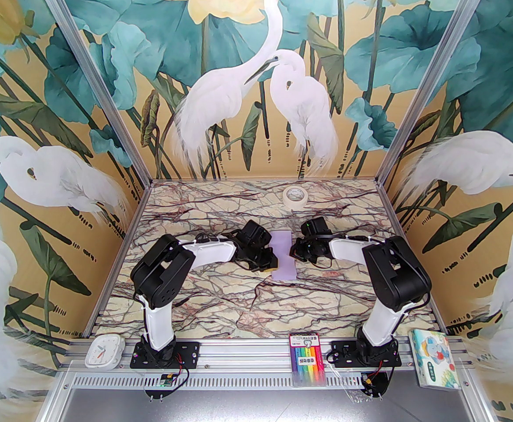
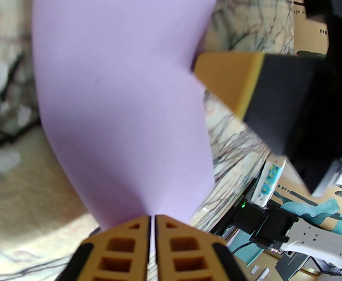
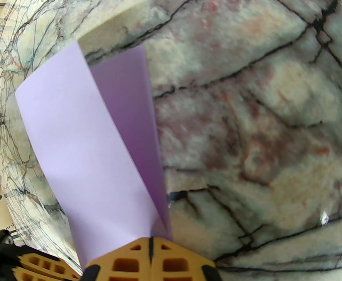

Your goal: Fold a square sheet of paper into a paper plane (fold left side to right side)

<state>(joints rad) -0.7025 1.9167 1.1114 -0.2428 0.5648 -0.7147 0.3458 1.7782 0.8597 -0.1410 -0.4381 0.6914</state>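
Looking from above, the wide marble-patterned table with dark veins carries the work in its middle, between the two white-and-black arms. There lies the thin pale lavender square sheet of paper, and it does not look square now: it shows as an upright strip, clearly narrower than it is long. So I judge that the left side is already brought over to the right side. The right wrist camera supports this. It shows two layers, a lighter upper flap and a darker lower one, and they open apart like a thin wedge instead of lying flat together. In my opinion the crease is therefore only loose and needs pressing down.

The left gripper, with orange fingers, is at the near left edge of the strip. In its own camera the fingers are pressed together with the paper running into the slit between them, so it pinches the sheet. The right gripper is at the right edge, likewise clenched, with the paper coming out from between its fingers.

Much is left: flattening this first fold, letting go, and then all the slanted folds, since no pointed nose and no wings are there yet. The small white tape roll sits well apart, near the far edge.
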